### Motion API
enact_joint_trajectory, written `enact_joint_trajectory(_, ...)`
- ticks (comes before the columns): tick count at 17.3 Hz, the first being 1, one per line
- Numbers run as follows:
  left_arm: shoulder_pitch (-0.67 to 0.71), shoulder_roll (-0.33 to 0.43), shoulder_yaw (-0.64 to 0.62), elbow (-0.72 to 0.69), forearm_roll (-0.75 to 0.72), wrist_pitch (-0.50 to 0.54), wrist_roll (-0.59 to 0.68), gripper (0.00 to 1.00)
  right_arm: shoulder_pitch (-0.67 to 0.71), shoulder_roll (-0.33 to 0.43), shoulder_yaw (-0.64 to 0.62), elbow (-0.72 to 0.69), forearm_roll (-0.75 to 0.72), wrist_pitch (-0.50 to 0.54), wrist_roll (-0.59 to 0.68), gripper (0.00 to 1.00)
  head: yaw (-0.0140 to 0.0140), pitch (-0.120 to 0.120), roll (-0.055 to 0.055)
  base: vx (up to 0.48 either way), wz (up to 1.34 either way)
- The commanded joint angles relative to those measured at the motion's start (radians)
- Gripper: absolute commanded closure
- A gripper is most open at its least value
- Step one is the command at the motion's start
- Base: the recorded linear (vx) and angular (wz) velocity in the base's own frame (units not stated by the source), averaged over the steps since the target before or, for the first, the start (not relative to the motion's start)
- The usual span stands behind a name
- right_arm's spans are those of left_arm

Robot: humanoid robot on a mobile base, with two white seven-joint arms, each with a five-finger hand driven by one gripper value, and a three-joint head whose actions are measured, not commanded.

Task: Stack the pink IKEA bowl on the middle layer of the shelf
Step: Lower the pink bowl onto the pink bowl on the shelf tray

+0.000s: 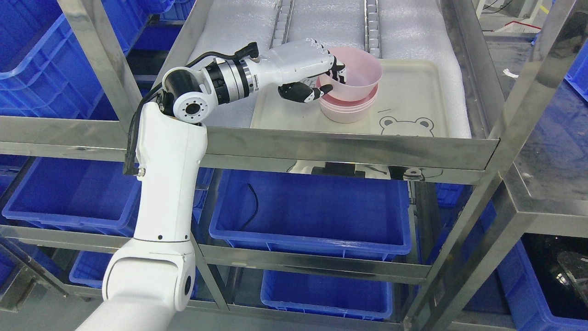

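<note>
Your left hand (317,76) grips the tilted pink bowl (356,73), nested in the stack (348,110) on the tray (413,101), whose right side lies bare.

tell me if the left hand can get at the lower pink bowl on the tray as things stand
Probably not directly. The left hand is gripping the top pink bowl, which sits tilted in the lower pink bowl on the tray, covering its opening.

Open tray (413,92) right of stacked bowls (351,89); shelf posts (98,59) flanking the front.
</note>
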Motion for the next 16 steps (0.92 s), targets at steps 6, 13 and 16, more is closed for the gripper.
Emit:
enact_joint_trajectory(6, 0.003, 0.015, -0.031, 0.067, 0.018, 0.000, 0.010, 0.91, 0.003, -0.017, 0.000, -0.017, 0.000, -0.001, -0.006, 0.00, 0.0000, 0.000, 0.000, 0.000, 0.00)
enact_joint_trajectory(13, -0.005, 0.015, 0.019, 0.073, 0.033, 0.000, 0.027, 0.32, 0.005, -0.017, 0.000, -0.017, 0.000, -0.001, -0.006, 0.00, 0.0000, 0.000, 0.000, 0.000, 0.00)
enact_joint_trajectory(16, -0.035, 0.015, 0.045, 0.044, 0.138, 0.000, 0.053, 0.22, 0.005, -0.017, 0.000, -0.017, 0.000, -0.001, -0.006, 0.00, 0.0000, 0.000, 0.000, 0.000, 0.00)
